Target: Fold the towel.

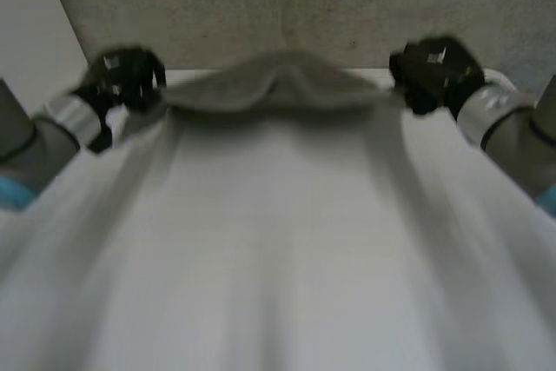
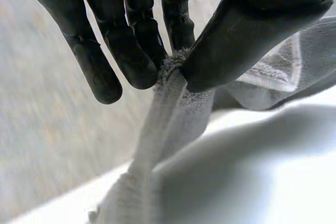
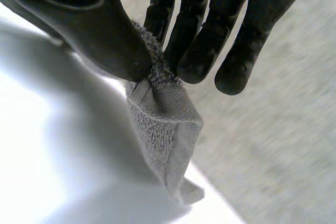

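Observation:
A grey towel (image 1: 278, 84) hangs stretched between my two hands above the far edge of the white table (image 1: 278, 258). My left hand (image 1: 122, 80) holds its left end. In the left wrist view the thumb and fingers (image 2: 136, 61) pinch a bunched corner of the towel (image 2: 173, 108). My right hand (image 1: 433, 71) holds the right end. In the right wrist view its thumb and fingers (image 3: 194, 51) pinch the other corner of the towel (image 3: 163, 129), which hangs down from the grip. The towel billows up in the middle.
Beyond the table's far edge stands a grey speckled wall (image 1: 287, 6). Both grey forearms (image 1: 43, 141) reach in along the table's sides.

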Motion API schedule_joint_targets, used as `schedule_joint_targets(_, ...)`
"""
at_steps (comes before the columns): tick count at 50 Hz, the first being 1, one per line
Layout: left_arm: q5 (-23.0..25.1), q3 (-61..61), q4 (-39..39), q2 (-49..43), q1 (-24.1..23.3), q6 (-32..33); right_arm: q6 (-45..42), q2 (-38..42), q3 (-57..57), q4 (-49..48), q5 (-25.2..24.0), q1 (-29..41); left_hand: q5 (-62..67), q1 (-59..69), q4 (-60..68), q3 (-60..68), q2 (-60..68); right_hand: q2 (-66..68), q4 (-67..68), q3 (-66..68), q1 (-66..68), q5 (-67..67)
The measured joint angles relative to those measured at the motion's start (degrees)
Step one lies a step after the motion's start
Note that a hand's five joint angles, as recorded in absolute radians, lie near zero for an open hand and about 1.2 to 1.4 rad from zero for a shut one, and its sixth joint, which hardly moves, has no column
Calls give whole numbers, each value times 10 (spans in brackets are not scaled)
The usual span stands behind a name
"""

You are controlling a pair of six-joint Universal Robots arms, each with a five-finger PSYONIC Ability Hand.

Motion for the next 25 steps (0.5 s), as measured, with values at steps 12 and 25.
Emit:
schedule_joint_targets(12, 17, -170, 7, -2, 24, 227, -62, -28, 146, -2, 6, -34, 0, 0, 0, 0, 0, 0, 0, 0, 0, 0)
schedule_joint_targets(25, 15, -197, -80, 106, 47, 234, -50, -152, 197, 40, 3, -74, 0, 0, 0, 0, 0, 0, 0, 0, 0, 0)
